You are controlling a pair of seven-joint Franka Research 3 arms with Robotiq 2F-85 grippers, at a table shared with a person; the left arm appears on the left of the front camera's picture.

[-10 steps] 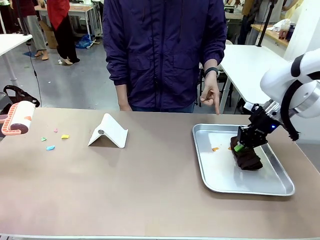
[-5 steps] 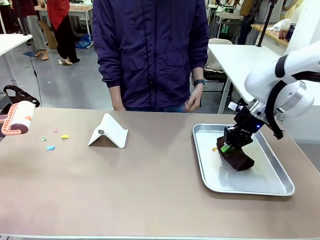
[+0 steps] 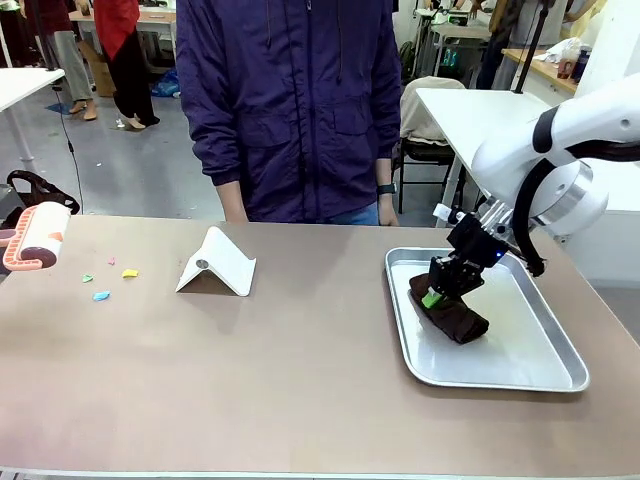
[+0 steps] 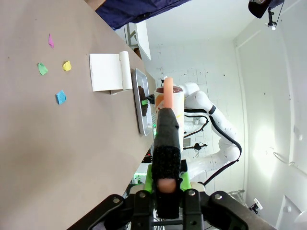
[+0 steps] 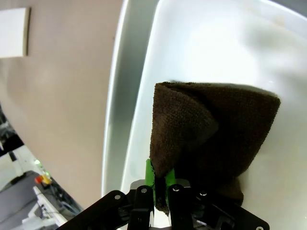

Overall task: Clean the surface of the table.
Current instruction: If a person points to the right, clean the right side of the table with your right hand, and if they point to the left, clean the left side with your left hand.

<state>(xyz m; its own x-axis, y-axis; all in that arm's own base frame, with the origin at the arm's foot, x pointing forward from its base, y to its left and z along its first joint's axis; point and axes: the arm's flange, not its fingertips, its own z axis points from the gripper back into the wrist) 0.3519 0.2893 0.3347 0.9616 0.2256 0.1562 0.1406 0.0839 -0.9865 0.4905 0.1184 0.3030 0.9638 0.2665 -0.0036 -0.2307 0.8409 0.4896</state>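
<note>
The brownish desk (image 3: 300,390) filled the foreground, with coloured paper scraps (image 3: 101,295) near its left end. On a metal tray (image 3: 560,378) at its right, the right fingers (image 3: 430,298) were clenched on a brown cloth (image 3: 458,322), apparently wiping. The left fingers (image 4: 149,178) gripped a lint roller (image 3: 38,238). The next move likely called for rolling over the scraps.

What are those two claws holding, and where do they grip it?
Right gripper: brown cloth, pinched at its edge. Left gripper: lint roller, by its handle.
</note>
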